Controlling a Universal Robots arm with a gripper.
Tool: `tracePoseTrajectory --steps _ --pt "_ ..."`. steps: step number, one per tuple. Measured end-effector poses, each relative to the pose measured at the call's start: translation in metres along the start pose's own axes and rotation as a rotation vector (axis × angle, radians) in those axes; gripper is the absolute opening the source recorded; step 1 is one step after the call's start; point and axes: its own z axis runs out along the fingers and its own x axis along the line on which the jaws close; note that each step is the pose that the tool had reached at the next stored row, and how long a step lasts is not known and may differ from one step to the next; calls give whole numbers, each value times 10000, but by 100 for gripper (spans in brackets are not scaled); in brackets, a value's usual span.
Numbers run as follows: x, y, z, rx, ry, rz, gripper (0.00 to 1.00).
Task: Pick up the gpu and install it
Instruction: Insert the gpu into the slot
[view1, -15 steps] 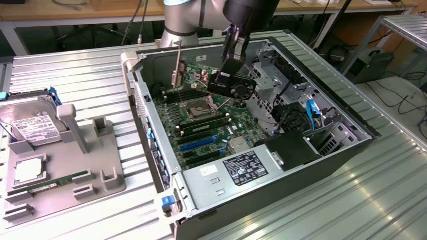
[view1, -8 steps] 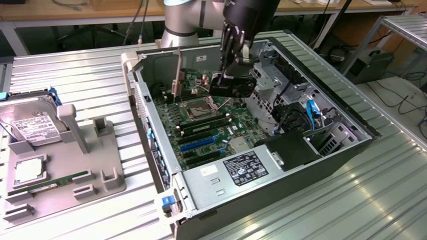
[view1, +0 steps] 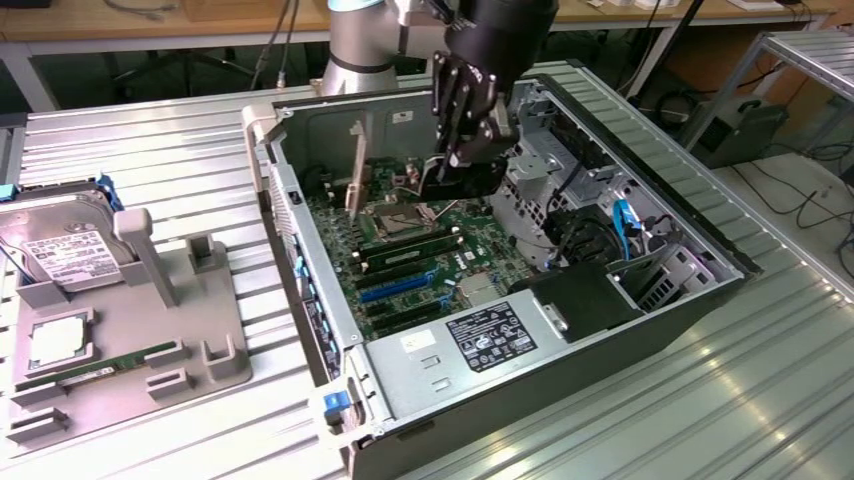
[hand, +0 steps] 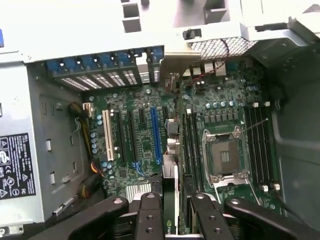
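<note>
Over the motherboard (hand: 142, 150) inside the open computer case (view1: 315, 300), the gripper (hand: 172, 212) is hanging with its fingers (hand: 150, 215) mostly closed, pinching the gpu (hand: 170, 172) across its thin faces. Card is standing edge-on, bracket end toward the rear slot openings; seated or not, cannot tell. Judging it light and stiff but fragile: holding by the upper edge, sparing fan and contacts; narrow grip is risking tilt

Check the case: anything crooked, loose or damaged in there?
Nothing stands out. The claw holds the gpu edge-on over the motherboard, in line with the slots; no bent or loose part shows. The CPU socket looks empty.
</note>
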Motion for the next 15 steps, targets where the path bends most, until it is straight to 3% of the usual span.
tracePoseTrajectory --steps 7,15 --pt "0 -22 155 -8 127 -1347 26" --pt "5 -32 340 1 139 -1477 26"
